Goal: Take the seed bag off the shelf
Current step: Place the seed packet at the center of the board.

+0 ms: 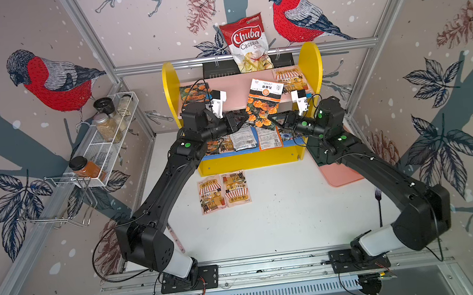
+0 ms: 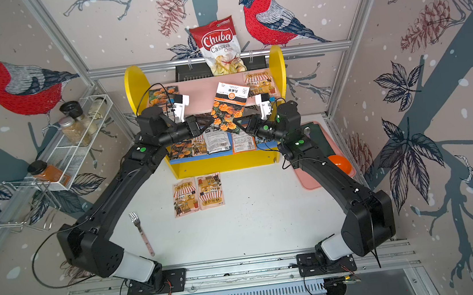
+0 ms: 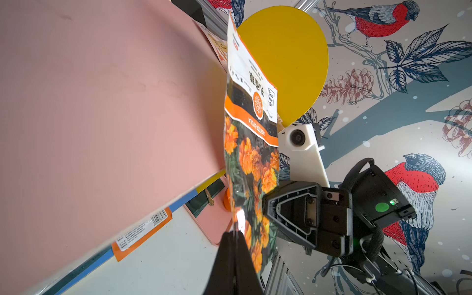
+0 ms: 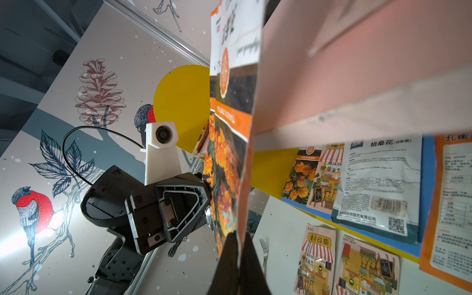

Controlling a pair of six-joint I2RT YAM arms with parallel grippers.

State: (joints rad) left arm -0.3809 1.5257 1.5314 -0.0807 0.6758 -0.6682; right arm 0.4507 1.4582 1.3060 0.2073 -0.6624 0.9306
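Hanging rack [image 1: 101,156]: a white wire rack is fixed to the wall at the left of the frame, and spice jars [image 1: 109,127] are held in it.
Fork [image 2: 141,233]: it is laid on the white table [image 2: 252,227], lower left of centre in a top view.
Left gripper [image 1: 243,120]: it is seen just left of centre in both top views. The jaws are pressed together on the lower left corner of the seed bag [image 1: 263,103], and the pinch is shown close up in the left wrist view [image 3: 234,233].
Seed bag: the marigold packet is held up at centre frame by its two lower corners, nearly upright, in front of the front edge of the pink upper board [image 1: 235,91]. Whether the board is touched cannot be told.
Shelf [image 1: 248,160]: it is placed at centre against the back wall. Other packets are spread on the blue lower board [image 1: 221,155], and one packet is left at each end of the pink board.
Table packets [image 1: 223,191]: two are laid side by side just in front of the shelf.
Chips bag [image 1: 248,43]: it is propped above the shelf, at upper centre.
Right gripper [image 1: 271,117]: it is seen just right of centre, with the jaws clamped on the bag's lower right corner, as is confirmed in the right wrist view [image 4: 238,237].
Pink tray [image 1: 341,173]: it is partly hidden under the right arm, at the right of the shelf.
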